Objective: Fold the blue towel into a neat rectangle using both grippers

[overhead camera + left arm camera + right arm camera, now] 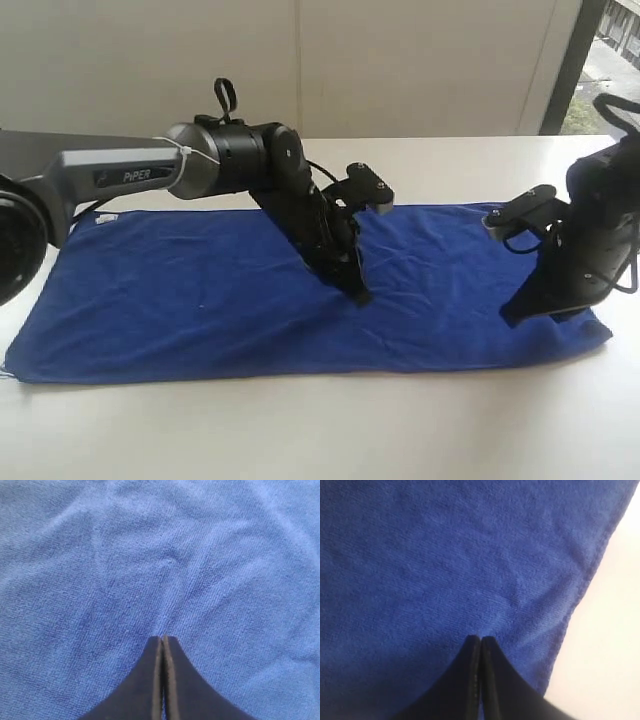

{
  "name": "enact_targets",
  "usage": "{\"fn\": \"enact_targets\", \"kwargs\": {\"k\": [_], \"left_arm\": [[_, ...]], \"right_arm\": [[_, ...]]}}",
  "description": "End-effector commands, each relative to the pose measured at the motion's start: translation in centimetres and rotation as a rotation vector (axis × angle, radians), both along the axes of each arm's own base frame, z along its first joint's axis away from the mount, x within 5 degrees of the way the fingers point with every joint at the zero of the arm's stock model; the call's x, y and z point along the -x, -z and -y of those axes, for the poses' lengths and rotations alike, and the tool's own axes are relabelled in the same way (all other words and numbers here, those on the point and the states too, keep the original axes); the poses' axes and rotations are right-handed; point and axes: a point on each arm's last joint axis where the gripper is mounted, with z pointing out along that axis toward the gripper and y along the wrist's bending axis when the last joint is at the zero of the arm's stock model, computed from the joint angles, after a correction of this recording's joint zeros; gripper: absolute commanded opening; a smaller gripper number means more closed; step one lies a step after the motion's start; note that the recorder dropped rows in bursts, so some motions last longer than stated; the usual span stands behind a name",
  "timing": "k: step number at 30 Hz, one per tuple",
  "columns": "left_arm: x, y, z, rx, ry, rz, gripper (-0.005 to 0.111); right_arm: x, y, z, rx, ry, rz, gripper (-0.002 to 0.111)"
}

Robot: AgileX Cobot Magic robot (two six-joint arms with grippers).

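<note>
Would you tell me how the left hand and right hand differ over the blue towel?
The left hand sits over the middle of the blue towel, the right hand beside its hem. Creases fan from the left hand; cloth by the right hand lies smoother. Both are shut, tips at the towel.

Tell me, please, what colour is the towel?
The towel is plain deep blue, best seen in the exterior view.

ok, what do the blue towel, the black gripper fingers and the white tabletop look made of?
Rectangular blue towel: soft pile cloth, probably microfibre or terry; matt, fine nap, stitched hem. Black fingers of the left gripper: smooth, matt, plastic or coated metal, cannot tell which. White tabletop: hard, smooth, slight sheen, likely laminate.
</note>
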Motion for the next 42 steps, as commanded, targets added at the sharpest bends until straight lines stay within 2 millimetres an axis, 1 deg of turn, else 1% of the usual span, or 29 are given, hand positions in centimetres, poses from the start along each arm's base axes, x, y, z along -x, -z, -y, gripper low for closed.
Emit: {"fn": "enact_targets", "kwargs": {"k": [1, 5, 12, 20, 26, 29, 31, 34, 37, 39, 42], "left_arm": [[0.3, 1.2, 0.3, -0.013, 0.011, -0.050, 0.000], [0.3, 2.1, 0.3, -0.025, 0.012, -0.067, 0.000], [0.2, 2.1, 0.3, -0.023, 0.010, -0.062, 0.000], [0.2, 2.1, 0.3, -0.021, 0.008, -0.059, 0.000], [0.2, 2.1, 0.3, -0.021, 0.008, -0.059, 0.000], [0.2, 2.1, 0.3, -0.021, 0.008, -0.059, 0.000], [0.2, 2.1, 0.3, -0.021, 0.008, -0.059, 0.000], [0.2, 2.1, 0.3, -0.021, 0.008, -0.059, 0.000], [0.2, 2.1, 0.3, -0.021, 0.008, -0.059, 0.000], [0.2, 2.1, 0.3, -0.021, 0.008, -0.059, 0.000], [0.2, 2.1, 0.3, -0.020, 0.007, -0.057, 0.000]], "right_arm": [[0.5, 0.5, 0.4, 0.010, 0.019, -0.054, 0.000], [1.0, 0.6, 0.6, 0.025, 0.029, -0.112, 0.000], [2.2, 0.9, 0.7, 0.038, 0.047, -0.198, 0.000], [3.8, 0.1, 0.9, 0.066, 0.051, -0.201, 0.000], [4.5, 0.5, 1.2, 0.099, 0.069, -0.214, 0.000], [4.5, 0.3, 1.2, 0.101, 0.068, -0.204, 0.000], [4.3, -0.5, 1.2, 0.092, 0.069, -0.162, 0.000], [3.9, -2.6, 1.0, 0.076, 0.063, -0.053, 0.000], [3.6, -3.6, 0.9, 0.069, 0.053, 0.015, 0.000], [3.3, -3.4, 0.9, 0.060, 0.051, 0.036, 0.000], [2.9, -1.7, 0.9, 0.059, 0.053, -0.002, 0.000]]}}
